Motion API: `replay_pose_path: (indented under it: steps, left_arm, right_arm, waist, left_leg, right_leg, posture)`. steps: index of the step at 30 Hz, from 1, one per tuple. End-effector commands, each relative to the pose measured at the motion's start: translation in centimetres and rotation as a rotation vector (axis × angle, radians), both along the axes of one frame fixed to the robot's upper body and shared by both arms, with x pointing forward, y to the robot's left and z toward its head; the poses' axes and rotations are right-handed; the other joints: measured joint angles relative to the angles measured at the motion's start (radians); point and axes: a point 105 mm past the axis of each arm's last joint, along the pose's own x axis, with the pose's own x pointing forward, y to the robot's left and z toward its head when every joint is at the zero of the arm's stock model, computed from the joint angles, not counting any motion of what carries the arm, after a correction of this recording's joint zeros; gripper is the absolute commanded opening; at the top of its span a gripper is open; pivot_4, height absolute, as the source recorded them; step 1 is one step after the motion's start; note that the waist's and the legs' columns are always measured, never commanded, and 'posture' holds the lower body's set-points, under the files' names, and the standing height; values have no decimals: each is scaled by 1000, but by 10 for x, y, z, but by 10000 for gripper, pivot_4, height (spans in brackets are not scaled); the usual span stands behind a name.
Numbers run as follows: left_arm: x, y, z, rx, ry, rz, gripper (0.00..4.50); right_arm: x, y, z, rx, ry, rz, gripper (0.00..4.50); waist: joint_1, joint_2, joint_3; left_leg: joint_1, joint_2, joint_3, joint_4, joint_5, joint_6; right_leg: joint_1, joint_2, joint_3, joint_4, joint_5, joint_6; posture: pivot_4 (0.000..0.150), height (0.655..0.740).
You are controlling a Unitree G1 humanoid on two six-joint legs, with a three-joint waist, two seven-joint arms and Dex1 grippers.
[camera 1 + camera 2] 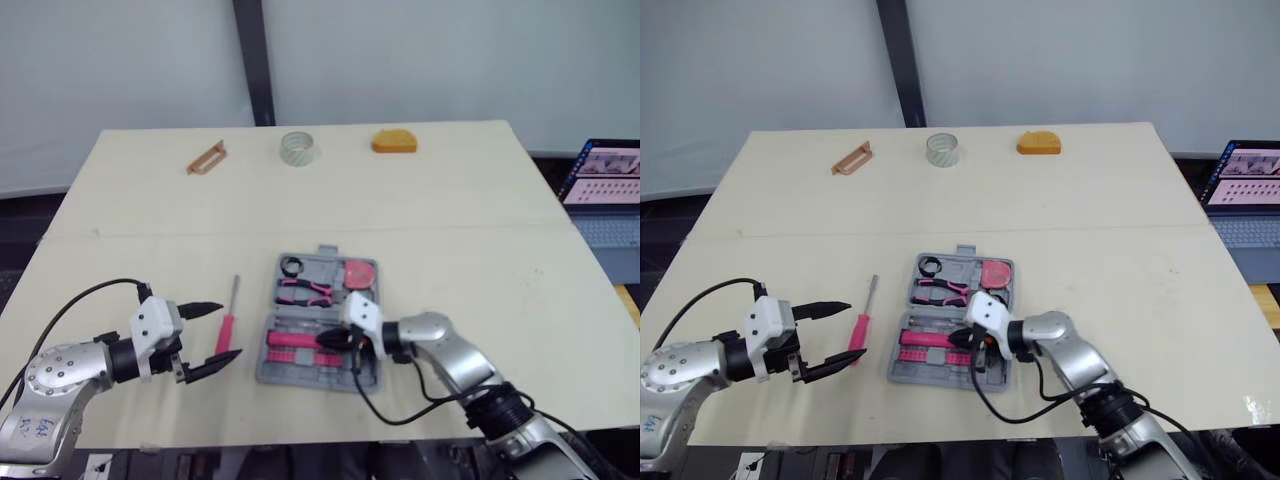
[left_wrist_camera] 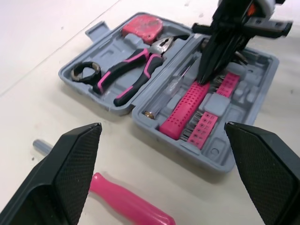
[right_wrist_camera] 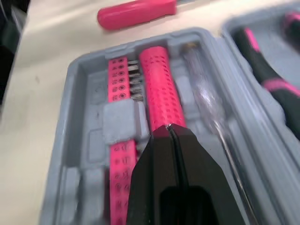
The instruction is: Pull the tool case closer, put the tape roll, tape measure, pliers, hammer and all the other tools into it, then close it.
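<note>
Bare table (image 1: 470,230) round the screwdriver (image 1: 229,322); right claw (image 1: 324,342) low over the tool case (image 1: 300,379).

Pale wooden table (image 1: 480,250), plain grey-white wall (image 1: 120,60) behind, dark upright post (image 1: 258,60), open laptop (image 1: 603,178) at right

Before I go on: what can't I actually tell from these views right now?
- Right wrist view: whether the shut right gripper touches the pink handle; its own fingers cover the contact.
- Left wrist view: part of the screwdriver shaft, behind a finger of the left gripper.
- Head views: the far brown item, too small to identify.
</note>
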Motion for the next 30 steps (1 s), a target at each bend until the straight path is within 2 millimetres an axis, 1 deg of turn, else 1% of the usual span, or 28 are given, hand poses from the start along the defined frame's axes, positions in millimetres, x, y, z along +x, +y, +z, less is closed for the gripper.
replay_pose_path:
  steps: [1, 2, 3, 4, 6, 9, 13, 15, 16, 18, 22, 26, 30]
  left_arm:
    - [6, 18, 10, -59, -8, 97, 45000]
    - [6, 23, 10, -68, -4, 122, 45000]
    - [7, 28, 10, -72, -3, 150, 45000]
    - [7, 38, 9, -76, 2, 191, 45000]
    - [5, 68, 5, -92, 16, 325, 45000]
    - [-3, 103, -3, -94, 39, 469, 45000]
    - [-10, 139, -10, -112, 25, 632, 45000]
    - [-13, 150, -13, -114, 19, 679, 45000]
    - [-16, 156, -15, -106, 18, 704, 45000]
    - [-20, 162, -18, -98, 20, 733, 45000]
    - [-21, 167, -19, -86, 9, 750, 45000]
    - [-19, 165, -18, -87, 2, 741, 45000]
    - [-15, 162, -16, -82, -6, 723, 45000]
  right_arm:
    - [2, -25, 48, 122, 9, -39, 5516]
    - [2, -32, 54, 134, 16, -57, 9155]
    - [2, -41, 60, 143, 20, -77, 13948]
    - [3, -56, 64, 132, 14, -113, 18545]
    - [2, -100, 64, 79, 20, -211, 28661]
    - [1, -150, 60, 38, 34, -349, 44632]
    - [2, -200, 53, 12, 36, -512, 44632]
    - [3, -217, 50, 2, 27, -575, 44632]
    - [4, -229, 49, -8, 15, -620, 44632]
    - [4, -245, 46, -15, 7, -682, 44632]
    - [-1, -262, 36, -35, 12, -729, 44632]
    - [-3, -268, 31, -47, 14, -738, 44632]
    - [-3, -270, 30, -51, 10, -739, 44632]
  waist:
    - [-1, -1, 4]
    - [-1, -2, 5]
    - [-2, -2, 5]
    - [-1, -4, 6]
    - [1, -6, 7]
    - [4, -10, 10]
    - [1, -18, 15]
    - [-2, -20, 16]
    - [-2, -20, 17]
    - [-2, -20, 17]
    - [-1, -20, 17]
    - [-1, -20, 17]
    - [-1, -20, 17]
  left_leg:
    - [-2, 0, 1, 0, 0, 0]
    - [-4, 0, 2, -1, 0, 0]
    - [-5, 0, 2, -1, 0, 0]
    - [-5, 0, 3, -2, 0, 0]
    - [-5, 0, 4, -4, 0, 0]
    - [-6, 0, 6, -4, -2, 2]
    - [-6, 1, 9, -2, -2, 2]
    - [-5, 2, 10, -1, -2, 2]
    - [-4, 2, 11, -1, -2, 1]
    - [-3, 2, 12, -1, -2, 1]
    - [-3, 3, 12, -1, -2, 1]
    - [-3, 3, 13, -1, -2, 1]
    - [-2, 3, 13, -1, -1, 1]
  right_leg:
    - [-3, 0, 0, 1, 0, 0]
    - [-5, 0, 0, 1, 0, 0]
    - [-7, 0, 0, 1, 0, 0]
    - [-8, 0, 0, 1, 0, 0]
    - [-9, 0, 0, 0, 0, 0]
    - [-10, 0, -1, -1, 0, 0]
    - [-10, -1, 0, -2, 0, 1]
    - [-10, -1, 1, 0, 1, 0]
    - [-10, -1, 2, 1, 1, 0]
    - [-10, 0, 2, 1, 1, 0]
    - [-10, 0, 2, 1, 1, 0]
    - [-10, 0, 2, 1, 1, 0]
    - [-10, 0, 2, 2, 1, 0]
  posture:
    - [1500, 7400]
    - [1500, 7400]
    - [1500, 7400]
    - [1500, 7400]
    - [1500, 7400]
    - [1500, 7400]
    - [1500, 7400]
    - [1500, 7400]
    - [1500, 7400]
    - [1500, 7400]
    - [1500, 7400]
    - [1500, 7400]
    - [1500, 7400]
